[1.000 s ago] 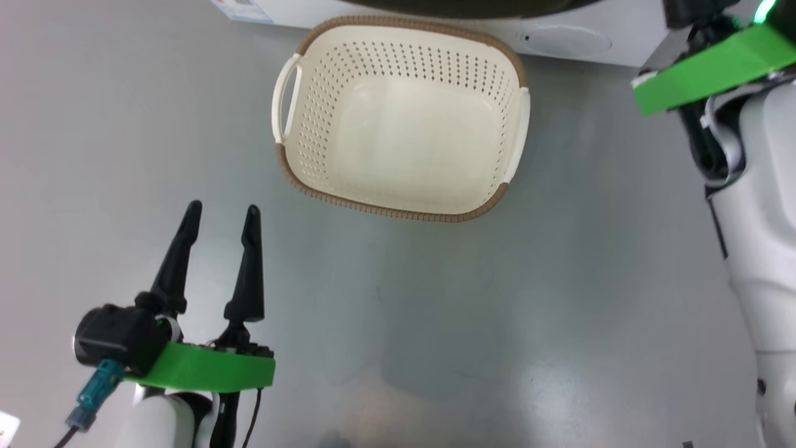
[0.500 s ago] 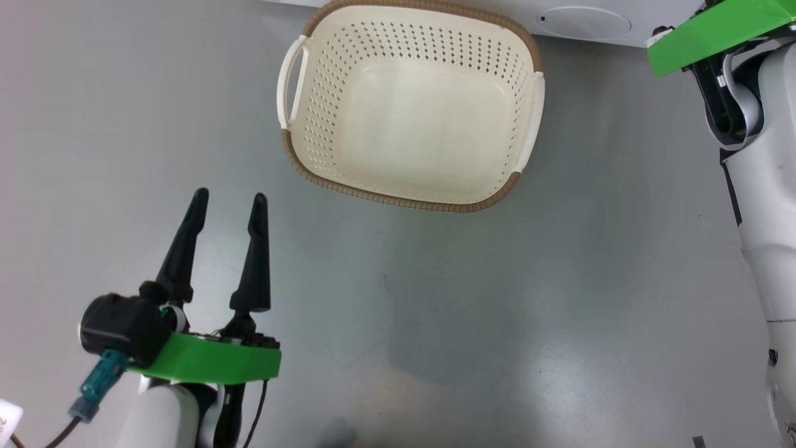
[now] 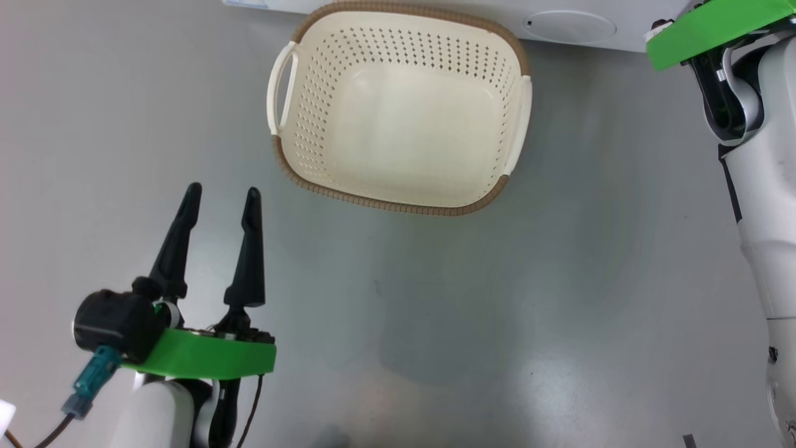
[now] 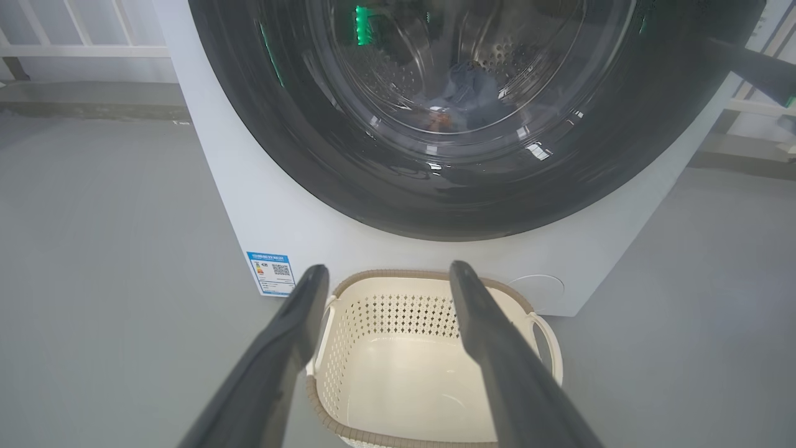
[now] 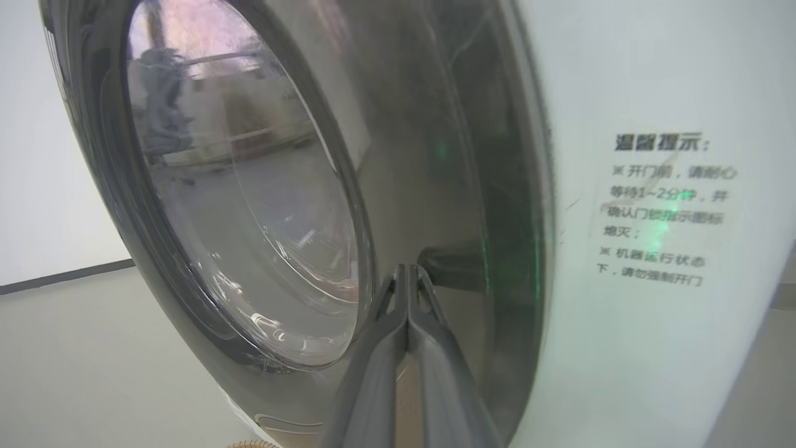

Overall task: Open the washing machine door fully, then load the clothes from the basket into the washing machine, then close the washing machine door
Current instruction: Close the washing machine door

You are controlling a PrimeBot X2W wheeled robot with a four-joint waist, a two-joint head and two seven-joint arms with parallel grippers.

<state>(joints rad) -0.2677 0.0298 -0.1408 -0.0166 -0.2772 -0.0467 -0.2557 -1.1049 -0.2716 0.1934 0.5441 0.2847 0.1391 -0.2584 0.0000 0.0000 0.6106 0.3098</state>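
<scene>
Left gripper [image 3: 221,193] spread wide over the floor [image 3: 497,311] near the basket [image 3: 385,205], right gripper [image 5: 407,269] pinched shut, tips at the washing machine door [image 5: 249,205] black ring.

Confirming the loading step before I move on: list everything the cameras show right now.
washing machine: one, white, behind the basket
washing machine door: one, black ring around clear glass, machine's front, looks closed
clothes: count unclear, blue with an orange patch, behind the door glass
label: one, blue and white, machine's lower front
round flap: one, white, machine's lower front
notice sticker: one, dark text, beside the door
basket: one, cream with brown rim, on the grey floor, empty
left gripper: one, dark fingers, open, near the basket
right gripper: one, dark fingers, shut, tips at the door's black ring
</scene>
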